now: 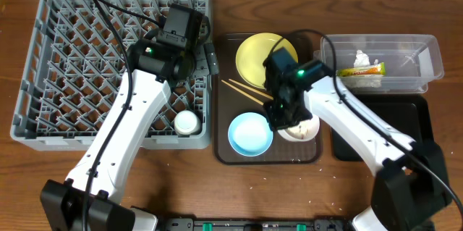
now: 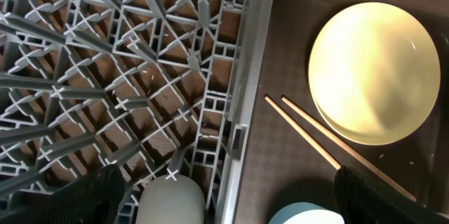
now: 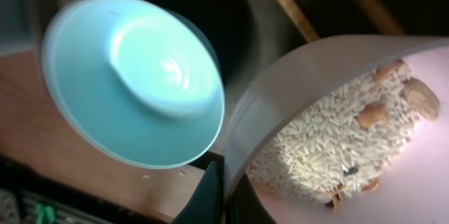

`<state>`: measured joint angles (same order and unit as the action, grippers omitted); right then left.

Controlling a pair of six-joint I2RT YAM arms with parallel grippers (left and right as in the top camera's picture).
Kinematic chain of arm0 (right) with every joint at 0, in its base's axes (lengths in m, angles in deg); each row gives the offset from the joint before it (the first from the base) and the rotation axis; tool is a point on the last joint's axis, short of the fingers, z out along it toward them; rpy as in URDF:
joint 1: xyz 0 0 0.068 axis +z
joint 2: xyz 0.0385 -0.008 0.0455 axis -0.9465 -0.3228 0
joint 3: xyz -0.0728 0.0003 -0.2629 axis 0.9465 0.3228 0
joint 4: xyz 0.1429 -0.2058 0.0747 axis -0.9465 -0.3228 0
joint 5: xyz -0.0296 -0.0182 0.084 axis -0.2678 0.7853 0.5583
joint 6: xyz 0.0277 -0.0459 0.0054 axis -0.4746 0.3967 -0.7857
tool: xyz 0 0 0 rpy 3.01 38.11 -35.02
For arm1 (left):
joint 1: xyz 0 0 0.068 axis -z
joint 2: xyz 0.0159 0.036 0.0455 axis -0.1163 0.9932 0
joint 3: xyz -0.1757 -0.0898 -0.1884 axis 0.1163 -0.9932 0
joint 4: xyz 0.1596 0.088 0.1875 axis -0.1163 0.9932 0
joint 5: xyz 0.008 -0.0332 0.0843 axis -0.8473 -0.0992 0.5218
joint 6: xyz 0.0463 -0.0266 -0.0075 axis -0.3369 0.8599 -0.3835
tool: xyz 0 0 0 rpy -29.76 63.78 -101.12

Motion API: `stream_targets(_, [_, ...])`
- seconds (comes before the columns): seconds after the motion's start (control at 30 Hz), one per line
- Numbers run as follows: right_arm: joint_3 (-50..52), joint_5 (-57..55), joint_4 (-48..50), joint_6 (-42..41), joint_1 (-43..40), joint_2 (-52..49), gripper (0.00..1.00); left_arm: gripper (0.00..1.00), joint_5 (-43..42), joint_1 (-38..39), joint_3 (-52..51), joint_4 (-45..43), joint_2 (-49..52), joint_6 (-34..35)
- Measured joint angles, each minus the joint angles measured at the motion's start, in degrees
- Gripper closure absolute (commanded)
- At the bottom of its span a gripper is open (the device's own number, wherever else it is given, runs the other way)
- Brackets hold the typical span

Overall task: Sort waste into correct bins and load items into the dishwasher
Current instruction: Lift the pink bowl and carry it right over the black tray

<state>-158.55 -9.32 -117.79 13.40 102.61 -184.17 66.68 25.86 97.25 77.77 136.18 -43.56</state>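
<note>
My right gripper (image 1: 286, 117) (image 3: 228, 190) is shut on the rim of the white bowl (image 1: 302, 129) (image 3: 316, 69), which holds white rice scraps (image 3: 337, 147). The bowl is over the brown tray's front right, beside the light blue bowl (image 1: 250, 133) (image 3: 133, 76). The yellow plate (image 1: 260, 57) (image 2: 375, 69) and the chopsticks (image 1: 246, 92) (image 2: 316, 143) lie on that tray. My left gripper (image 1: 185, 28) (image 2: 224, 203) is open and empty above the right edge of the grey dish rack (image 1: 79, 64) (image 2: 105, 76). The small white cup (image 1: 187, 122) (image 2: 172, 199) stands in the rack. The green-and-yellow wrapper (image 1: 360, 71) lies in the clear container (image 1: 423, 61).
The brown serving tray (image 1: 226, 155) sits between the rack and the bins. The shallow black tray (image 1: 376, 126) lies in front of the clear container, partly under my right arm. A few rice grains lie on the wooden table near the front edge.
</note>
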Motion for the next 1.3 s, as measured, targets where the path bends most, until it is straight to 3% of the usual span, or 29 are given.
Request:
stream_targets(0.23, [-2.82, 0.92, -1.29, 2.86, -3.23, 2.43, 0.99, 0.03, 0.00, 0.00, 0.00, 0.02, 0.00, -0.02])
stream_targets(0.63, [-2.47, 10.80, -2.75, 11.54, -21.35, 12.68, 0.99, 0.03, 0.00, 0.00, 0.00, 0.00, 0.00, -0.02])
stream_targets(1.3, [23.10, 45.51, 7.74, 31.67, -57.99, 17.03, 0.99, 0.02, 0.00, 0.00, 0.00, 0.00, 0.00, -0.02])
